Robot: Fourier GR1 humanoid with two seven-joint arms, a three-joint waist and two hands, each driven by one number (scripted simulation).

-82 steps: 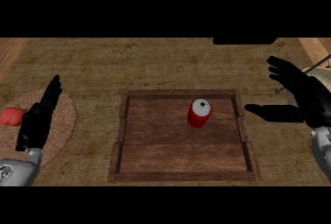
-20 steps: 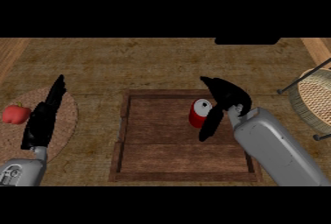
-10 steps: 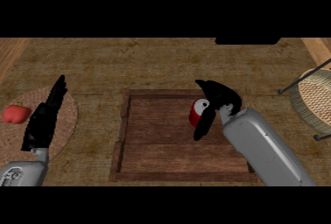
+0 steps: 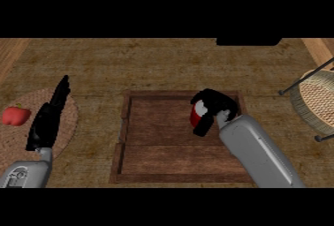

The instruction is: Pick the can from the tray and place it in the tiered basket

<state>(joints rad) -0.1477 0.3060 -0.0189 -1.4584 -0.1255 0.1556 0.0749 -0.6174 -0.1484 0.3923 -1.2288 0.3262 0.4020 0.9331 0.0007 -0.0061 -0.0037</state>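
A red can (image 4: 195,115) with a pale top stands in the upper right part of the wooden tray (image 4: 157,163). My right hand (image 4: 214,106) covers it from the right, fingers and thumb curled round it, so only the can's left side shows. At the right edge sits the wicker tiered basket (image 4: 316,105) on dark wire legs, partly cut off by the view. My left hand (image 4: 48,115) rests open and straight at the left, over a round woven mat.
A red apple-like fruit (image 4: 16,115) lies on the round woven mat (image 4: 68,128) at the far left. A dark object (image 4: 248,41) sits at the counter's back edge. Bare wooden counter lies between tray and basket.
My right hand has come in from the right over the tray and curled its fingers round the can. The can stays in the tray. The left hand has moved slightly to the right.
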